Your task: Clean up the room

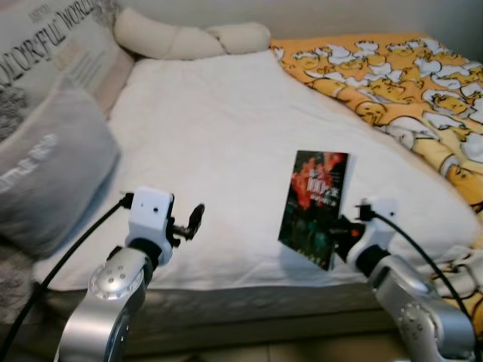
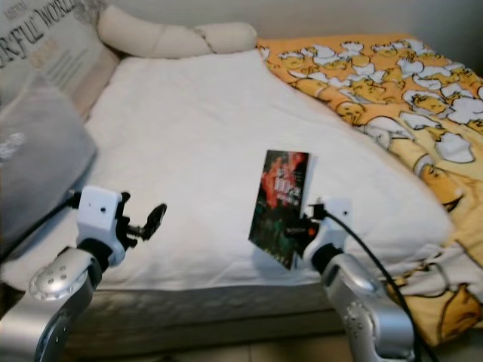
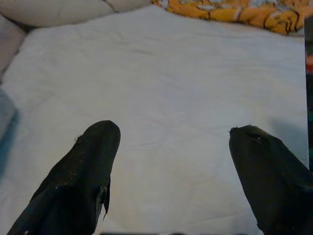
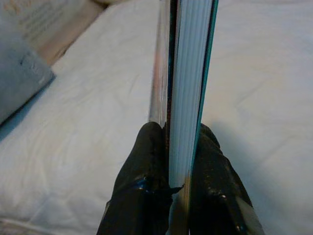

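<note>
While the right gripper [image 4: 178, 147] clamps a dark book [image 1: 315, 205] upright by its lower corner above the white bed [image 1: 219, 143], that narrow hold could let it pivot and drop. Off to its side, the left gripper [image 3: 173, 147] hovers spread and empty; beyond lie a duck-print blanket [image 1: 392, 75] and pillows [image 1: 53, 181], nothing blocking.
</note>
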`<state>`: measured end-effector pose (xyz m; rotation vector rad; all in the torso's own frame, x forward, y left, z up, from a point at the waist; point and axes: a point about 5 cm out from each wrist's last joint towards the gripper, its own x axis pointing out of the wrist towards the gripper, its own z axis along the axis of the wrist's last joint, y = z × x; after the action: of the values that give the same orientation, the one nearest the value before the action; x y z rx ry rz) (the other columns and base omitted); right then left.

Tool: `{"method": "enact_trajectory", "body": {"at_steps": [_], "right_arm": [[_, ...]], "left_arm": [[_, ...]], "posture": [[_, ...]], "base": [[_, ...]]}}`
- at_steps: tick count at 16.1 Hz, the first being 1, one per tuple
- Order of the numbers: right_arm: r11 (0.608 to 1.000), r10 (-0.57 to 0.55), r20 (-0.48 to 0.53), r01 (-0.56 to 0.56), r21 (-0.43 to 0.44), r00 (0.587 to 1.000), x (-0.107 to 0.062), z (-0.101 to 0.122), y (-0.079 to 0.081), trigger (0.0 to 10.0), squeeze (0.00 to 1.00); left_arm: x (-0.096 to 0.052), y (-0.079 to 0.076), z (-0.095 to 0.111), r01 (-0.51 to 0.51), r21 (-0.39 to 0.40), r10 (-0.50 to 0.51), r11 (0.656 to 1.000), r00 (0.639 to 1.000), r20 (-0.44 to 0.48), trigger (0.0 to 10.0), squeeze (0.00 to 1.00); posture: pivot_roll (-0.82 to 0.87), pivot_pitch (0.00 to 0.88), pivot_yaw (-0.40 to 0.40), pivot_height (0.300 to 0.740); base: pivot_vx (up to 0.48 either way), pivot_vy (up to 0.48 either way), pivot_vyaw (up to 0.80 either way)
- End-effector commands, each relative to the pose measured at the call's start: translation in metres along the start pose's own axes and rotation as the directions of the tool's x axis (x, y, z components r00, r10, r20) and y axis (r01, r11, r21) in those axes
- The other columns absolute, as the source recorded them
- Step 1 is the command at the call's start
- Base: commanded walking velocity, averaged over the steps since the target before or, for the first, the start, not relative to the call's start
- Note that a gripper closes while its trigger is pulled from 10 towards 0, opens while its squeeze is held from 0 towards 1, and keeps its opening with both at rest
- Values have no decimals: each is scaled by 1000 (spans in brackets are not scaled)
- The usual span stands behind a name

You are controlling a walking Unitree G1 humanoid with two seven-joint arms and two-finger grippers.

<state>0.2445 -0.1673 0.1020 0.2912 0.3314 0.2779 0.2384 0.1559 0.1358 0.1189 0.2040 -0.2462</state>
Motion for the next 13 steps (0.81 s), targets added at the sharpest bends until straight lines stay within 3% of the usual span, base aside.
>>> {"method": "enact_trajectory", "body": {"at_steps": [1,2,3,6,8,10,13], "right_arm": [[999,47,36,-47,-9,998,2,7,9,10000,0],[999,48,36,-48,-8,998,2,8,10,10000,0],[999,51,36,-51,0,998,2,8,10,10000,0],[998,62,39,-61,-9,997,4,9,10,10000,0],[997,44,13,-43,-66,999,9,7,9,10000,0],[997,31,9,-31,-68,999,12,7,7,10000,0],[999,35,20,-34,-32,999,16,11,7,10000,0]], "left_arm": [[-3,5,-1,-20,2,20,1000,1000,-3,10000,173],[-3,5,1,-24,-4,24,1000,1000,10,10000,165],[-2,6,4,-44,-30,45,999,999,27,10000,0],[-1,10,7,-64,-32,65,997,997,43,10000,0],[-1,13,11,-70,-40,72,997,996,59,10000,0],[0,14,11,-70,-40,72,997,996,56,10000,0],[-2,13,9,-65,-31,67,997,997,39,10000,0]], "posture": [[-28,0,13,740],[-29,0,14,740],[-28,0,13,740],[-25,0,13,740],[-19,0,13,740],[-18,0,15,740],[-15,0,16,740]], "base": [[0,352,0],[0,0,0],[0,0,0],[0,0,0],[0,0,341],[281,0,800],[296,0,0]]}}
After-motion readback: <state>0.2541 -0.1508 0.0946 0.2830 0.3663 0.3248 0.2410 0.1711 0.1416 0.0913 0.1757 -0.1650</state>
